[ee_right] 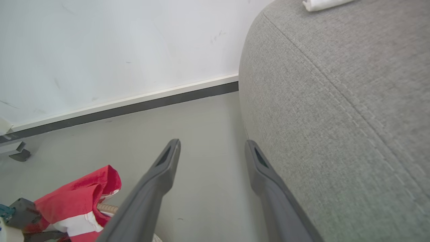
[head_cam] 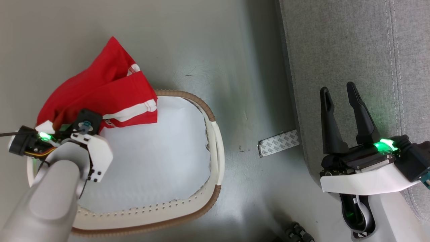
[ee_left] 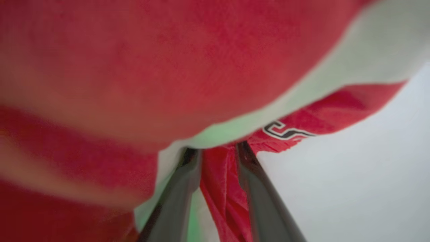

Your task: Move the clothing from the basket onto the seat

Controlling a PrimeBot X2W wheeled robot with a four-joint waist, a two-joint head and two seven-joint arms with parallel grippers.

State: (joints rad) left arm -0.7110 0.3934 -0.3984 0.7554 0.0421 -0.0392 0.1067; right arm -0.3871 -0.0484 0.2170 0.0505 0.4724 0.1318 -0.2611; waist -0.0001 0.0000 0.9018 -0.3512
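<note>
The clothing (head_cam: 100, 90), a bright red garment with white bands, bunches above the far left rim of the basket (head_cam: 215, 144), an oval white basket with a brown rim and white lining. My left gripper (ee_left: 218, 148) is closing on a fold of the red clothing (ee_left: 168, 67), which drapes over its fingertips; black-and-white lettering shows beside them. My right gripper (head_cam: 339, 89) stands open with nothing in it over the edge of the grey seat (head_cam: 352, 50). In the right wrist view the right gripper (ee_right: 211, 144) points along the floor beside the seat (ee_right: 336, 101), with the clothing (ee_right: 77, 198) at lower left.
A strip of printed tape (head_cam: 278, 143) lies on the grey floor between basket and seat. A dark ribbed wheel (head_cam: 299, 232) shows at the bottom edge. A white wall with a dark baseboard (ee_right: 134, 107) runs behind. A white object (ee_right: 322, 4) rests on the seat's top.
</note>
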